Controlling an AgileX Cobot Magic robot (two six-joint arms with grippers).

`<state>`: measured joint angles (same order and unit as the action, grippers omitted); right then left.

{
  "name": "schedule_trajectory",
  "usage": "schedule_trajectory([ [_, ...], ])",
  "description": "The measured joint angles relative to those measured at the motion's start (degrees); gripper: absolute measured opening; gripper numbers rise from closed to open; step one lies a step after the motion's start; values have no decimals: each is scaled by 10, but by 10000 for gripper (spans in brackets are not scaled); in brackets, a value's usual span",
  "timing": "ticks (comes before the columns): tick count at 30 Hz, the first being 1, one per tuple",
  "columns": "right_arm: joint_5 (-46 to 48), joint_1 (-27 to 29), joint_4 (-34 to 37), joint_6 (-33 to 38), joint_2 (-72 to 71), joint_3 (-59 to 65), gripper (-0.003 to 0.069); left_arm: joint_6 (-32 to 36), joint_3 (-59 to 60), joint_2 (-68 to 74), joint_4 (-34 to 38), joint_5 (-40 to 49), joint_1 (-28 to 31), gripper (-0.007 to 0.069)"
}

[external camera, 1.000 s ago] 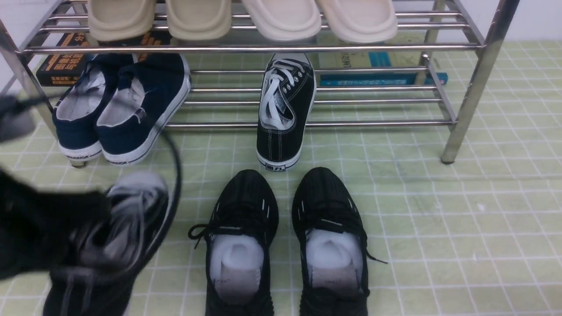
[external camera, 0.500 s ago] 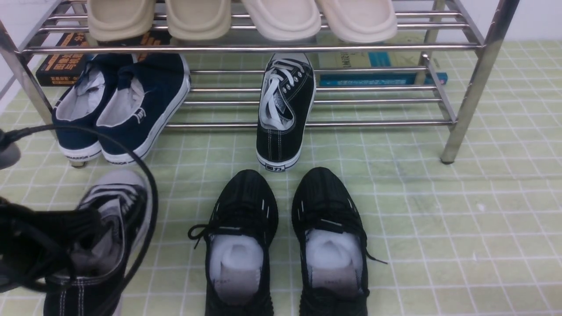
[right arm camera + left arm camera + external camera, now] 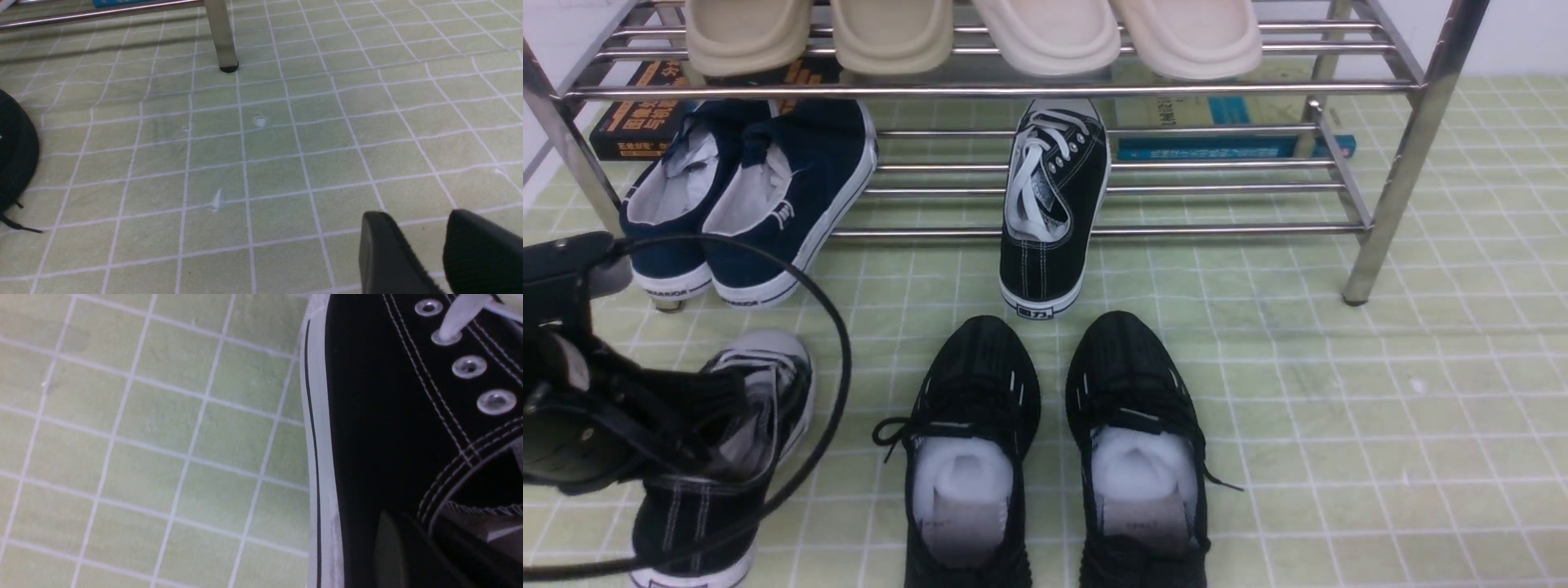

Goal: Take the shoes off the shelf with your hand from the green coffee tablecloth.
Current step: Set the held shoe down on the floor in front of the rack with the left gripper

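Observation:
One black canvas sneaker (image 3: pixel 727 457) with white laces is held at the front left just above the green tablecloth (image 3: pixel 1339 408). My left gripper (image 3: pixel 698 408) is shut on its side wall. In the left wrist view one finger (image 3: pixel 388 547) lies outside the sneaker's wall (image 3: pixel 367 416) and the other reaches into its opening. The second sneaker (image 3: pixel 1054 204) lies on the lower tier of the chrome shelf (image 3: pixel 1388 204), heel over the front bar. My right gripper (image 3: pixel 412 249) hovers open and empty over bare cloth, out of the front view.
Navy slip-ons (image 3: pixel 752 196) rest on the shelf's lower tier at the left. Beige slippers (image 3: pixel 890 33) fill the top tier. Two all-black knit sneakers (image 3: pixel 972 441) stand on the cloth at front centre. Books (image 3: pixel 1225 131) lie behind the shelf. A shelf leg (image 3: pixel 220 36) stands ahead of my right gripper.
My left gripper has brought the sneaker down and back toward the front left of the cloth. The motion blur is gone but the sneaker is still moving.

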<state>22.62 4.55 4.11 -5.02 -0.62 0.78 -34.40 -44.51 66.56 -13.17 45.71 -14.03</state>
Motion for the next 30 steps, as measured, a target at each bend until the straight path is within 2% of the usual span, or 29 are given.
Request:
schedule_trajectory([
  [8, 0, 0, 0, 0, 0, 0, 237, -11, 0, 19, -54, -11, 0, 17],
  [14, 0, 0, 0, 0, 0, 0, 237, -69, 6, 21, -95, -25, 0, 17],
  [22, 0, 0, 0, 0, 0, 0, 237, -237, 119, 21, -198, -135, 0, 17],
  [30, 0, 0, 0, 0, 0, 0, 237, -275, 160, 21, -238, -157, 0, 20],
])
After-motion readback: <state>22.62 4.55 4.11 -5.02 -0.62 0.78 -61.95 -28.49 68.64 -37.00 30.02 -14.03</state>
